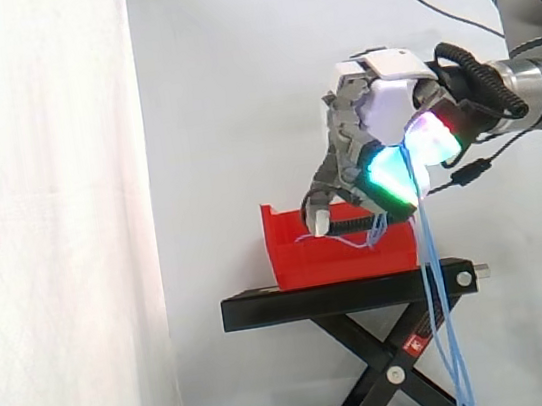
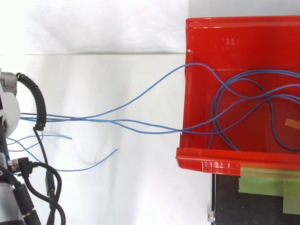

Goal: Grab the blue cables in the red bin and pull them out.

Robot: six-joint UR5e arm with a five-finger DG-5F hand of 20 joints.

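A red bin stands on a black stand. Thin blue cables loop inside the bin and run out over its wall toward my hand at the left edge of the top view. In the side view my hand hovers above and to the right of the bin, its fingers curled round the cables between glowing green and magenta pads. One finger reaches down to the bin's rim. From the hand the cables' free ends hang down past the stand.
A scissor lift carries the black stand. Green tape lies on the stand beside the bin. An orange tag rests on the bin's floor. A white curtain hangs behind.
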